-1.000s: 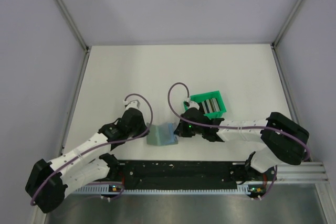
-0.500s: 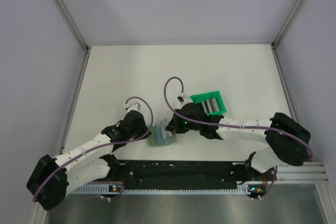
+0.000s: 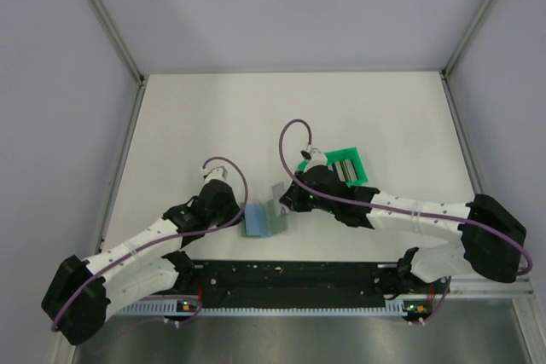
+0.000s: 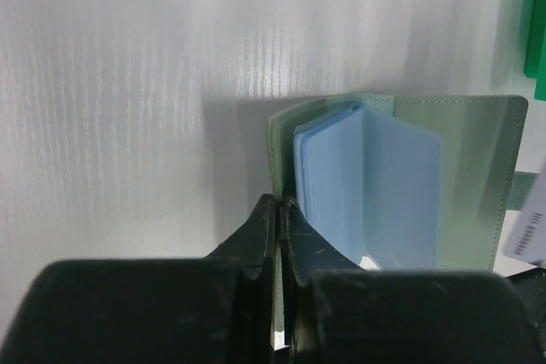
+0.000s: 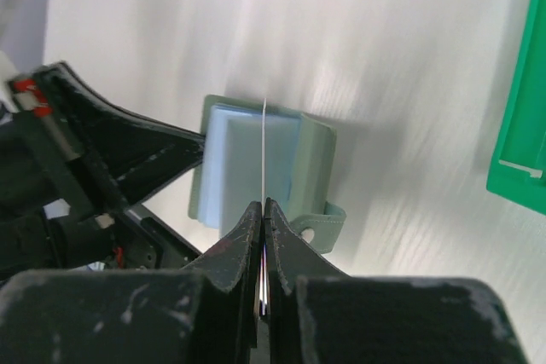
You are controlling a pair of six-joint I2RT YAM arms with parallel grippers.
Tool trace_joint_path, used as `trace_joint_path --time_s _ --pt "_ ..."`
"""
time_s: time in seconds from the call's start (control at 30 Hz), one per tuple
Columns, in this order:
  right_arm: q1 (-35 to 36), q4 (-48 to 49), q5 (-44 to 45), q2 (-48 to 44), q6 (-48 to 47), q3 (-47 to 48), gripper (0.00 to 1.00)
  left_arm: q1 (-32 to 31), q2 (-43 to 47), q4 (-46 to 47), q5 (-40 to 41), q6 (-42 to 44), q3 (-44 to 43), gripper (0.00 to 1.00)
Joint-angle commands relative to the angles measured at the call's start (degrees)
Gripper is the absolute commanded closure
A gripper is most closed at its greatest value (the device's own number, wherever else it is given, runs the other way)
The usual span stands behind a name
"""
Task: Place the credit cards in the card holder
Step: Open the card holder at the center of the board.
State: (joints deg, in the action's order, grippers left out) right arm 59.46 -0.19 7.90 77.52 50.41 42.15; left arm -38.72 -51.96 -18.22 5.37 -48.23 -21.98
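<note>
The left jaws clamp one cover of the open card holder [image 4: 478, 176] near the front edge of the worktop [image 3: 213, 125]. The right jaws pinch a thin card [image 5: 264, 151] edge-on by the outer edge of its other cover.

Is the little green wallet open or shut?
Open: the wallet shows light blue pages fanned out, while the left hand pinches one cover.

Robotics lab test cell: a white table [image 3: 213, 125] boxed in by plain pale walls [image 3: 51, 83] and aluminium rails [image 3: 107, 14], with the left arm [image 3: 141, 243] and right arm [image 3: 409, 215] bolted on.
</note>
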Motion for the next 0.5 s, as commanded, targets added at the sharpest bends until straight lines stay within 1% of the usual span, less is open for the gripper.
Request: trace_joint_path --time_s 0.0,0.13,0.27,0.4,0.47 --pt "0.48 1.33 1.77 -4.65 -2.60 2.40 1.00 0.05 1.16 -0.33 0.79 0.68 -1.93 1.00" --pt "2.06 0.89 0.36 -2.47 -3.13 5.83 1.00 -0.04 1.69 -0.59 0.44 0.59 -2.28 1.00" --pt "4.25 0.98 -0.60 2.19 -2.78 9.17 1.00 0.05 2.30 -0.59 -0.27 0.24 -2.72 1.00" --pt "5.93 1.77 -0.52 5.97 -2.07 11.11 1.00 0.05 2.92 -0.85 -0.62 -0.02 -2.98 1.00" --pt "6.54 0.37 1.05 7.56 -2.16 12.60 1.00 0.05 3.36 -0.94 -0.53 0.06 -2.98 1.00"
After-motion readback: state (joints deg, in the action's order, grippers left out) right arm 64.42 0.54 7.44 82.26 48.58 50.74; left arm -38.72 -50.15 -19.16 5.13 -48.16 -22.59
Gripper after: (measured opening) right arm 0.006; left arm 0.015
